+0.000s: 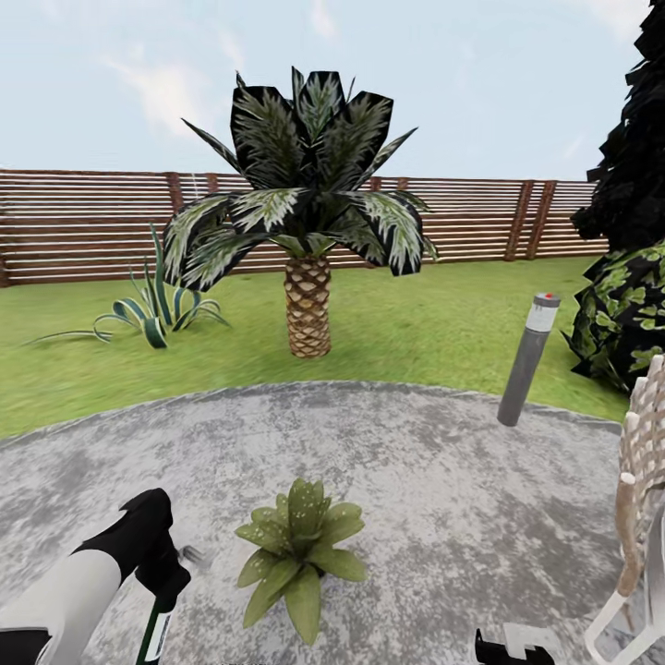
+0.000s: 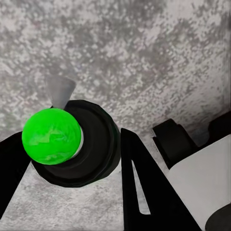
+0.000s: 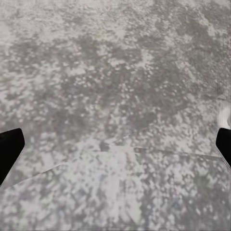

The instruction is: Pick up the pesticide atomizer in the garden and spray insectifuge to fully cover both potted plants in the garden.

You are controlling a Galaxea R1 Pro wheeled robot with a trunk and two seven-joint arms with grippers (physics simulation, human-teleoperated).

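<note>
While I stand on the round grey patio [image 1: 443,480] with lawn [image 1: 416,323] and slat fence [image 1: 83,222] beyond, big palm [image 1: 308,231] ahead, bollard lamp [image 1: 528,358] and woven chair [image 1: 642,480] on my right, one potted plant [image 1: 297,545] close before me on open paving, my left gripper [image 2: 72,149] clamped on the green-topped atomizer [image 2: 52,135] just beside it, my right gripper [image 3: 115,149] with fingers apart over bare stone

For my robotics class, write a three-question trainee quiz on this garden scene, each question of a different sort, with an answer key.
1. True or false: the potted plant stands on the grass.
2. Multiple choice: in the left wrist view, the left gripper is shut on: A) a bollard lamp, B) the atomizer with its green top, C) nothing.
3. Fill in: behind the palm runs a brown slatted wooden ____.

Key: 1 false, it stands on the grey patio. 2 B. 3 fence.
</note>
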